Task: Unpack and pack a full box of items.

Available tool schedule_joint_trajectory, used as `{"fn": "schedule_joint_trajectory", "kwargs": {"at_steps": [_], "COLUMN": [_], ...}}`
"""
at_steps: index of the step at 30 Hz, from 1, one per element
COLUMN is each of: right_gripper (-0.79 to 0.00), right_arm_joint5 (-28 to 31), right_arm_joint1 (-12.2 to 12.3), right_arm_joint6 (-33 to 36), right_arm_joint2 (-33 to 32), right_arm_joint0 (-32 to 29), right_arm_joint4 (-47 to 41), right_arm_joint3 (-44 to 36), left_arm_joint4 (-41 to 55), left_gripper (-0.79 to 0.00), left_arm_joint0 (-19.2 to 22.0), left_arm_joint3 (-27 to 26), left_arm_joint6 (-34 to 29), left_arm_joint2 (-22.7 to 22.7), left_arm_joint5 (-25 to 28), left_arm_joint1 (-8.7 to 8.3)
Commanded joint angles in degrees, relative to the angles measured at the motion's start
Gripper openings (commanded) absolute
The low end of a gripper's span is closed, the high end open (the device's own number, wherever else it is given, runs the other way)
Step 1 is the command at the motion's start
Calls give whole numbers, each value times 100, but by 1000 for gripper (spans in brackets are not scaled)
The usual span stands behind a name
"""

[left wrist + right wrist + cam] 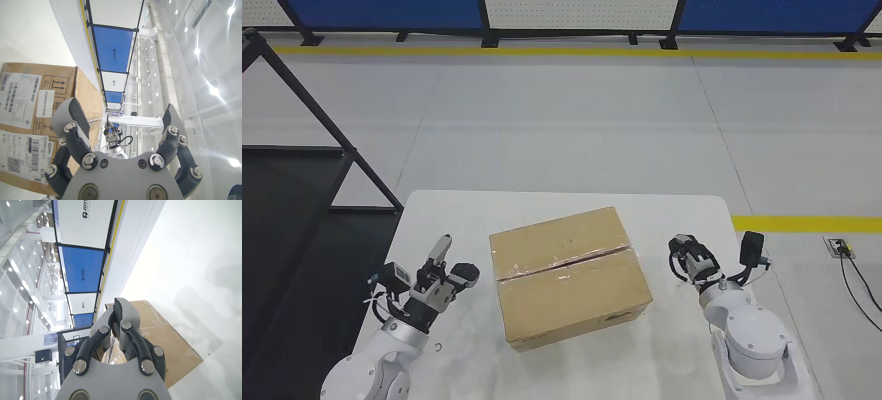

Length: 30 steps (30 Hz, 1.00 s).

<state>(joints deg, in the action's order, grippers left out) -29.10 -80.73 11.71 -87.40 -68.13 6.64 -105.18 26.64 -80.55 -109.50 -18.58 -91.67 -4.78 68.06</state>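
- The left gripper (454, 258) (122, 111) is sitting to the left of the box (567, 275) (83, 89), near its left side but not touching it. Its fingers (78, 113) are standing wide apart, with nothing between them.
- The box, plain brown cardboard, is lying shut in the middle of the white desk (672, 215), turned slightly askew to the desk's edges. Clear tape (562, 262) is running along the seam where its top flaps are meeting.
- White labels (19, 94) with barcodes are sticking to the side of the box that is facing the left gripper.
- The right gripper (687, 250) (117, 306) is sitting to the right of the box (160, 336), near its right side and apart from it. Its fingers are pressing together and gripping nothing. From the left wrist, this gripper (108, 125) is showing just past the box's edge.
- Well behind the box, a fence of blue and white panels (382, 12) is standing along a yellow floor line (542, 50).
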Motion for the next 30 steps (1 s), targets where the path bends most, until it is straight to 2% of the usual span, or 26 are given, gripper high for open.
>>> {"fn": "schedule_joint_trajectory", "kwargs": {"at_steps": [1, 2, 7, 10, 14, 16, 19, 30], "right_gripper": [0, -740, -411, -245, -86, -36, -3, 0], "right_arm_joint5": [-4, 1, -4, -4, -4, -4, -4, -4], "right_arm_joint1": [0, 0, 0, 0, 0, 0, 0, 0], "right_arm_joint6": [4, 0, 4, 4, 4, 4, 4, 4], "right_arm_joint2": [1, -3, 1, 1, 1, 1, 1, 1], "right_arm_joint0": [3, -2, 3, 3, 3, 3, 3, 3], "right_arm_joint4": [-1, -2, -1, -1, -1, -1, -1, -1], "right_arm_joint3": [2, -3, 2, 2, 2, 2, 2, 2], "left_arm_joint4": [-3, -1, -3, -3, -3, -3, -3, -3], "left_gripper": [0, -1, 0, 0, 0, 0, 0, 0], "left_arm_joint0": [-1, 0, -1, -1, -1, -1, -1, -1], "left_arm_joint3": [-1, -2, -2, -2, -1, -1, -1, -1], "left_arm_joint6": [-31, -31, -31, -31, -31, -31, -31, -31], "left_arm_joint2": [-6, -6, -7, -6, -6, -6, -6, -6], "left_arm_joint5": [9, 8, 9, 9, 9, 9, 9, 9], "left_arm_joint1": [-2, -2, -2, -2, -2, -2, -2, -2]}}
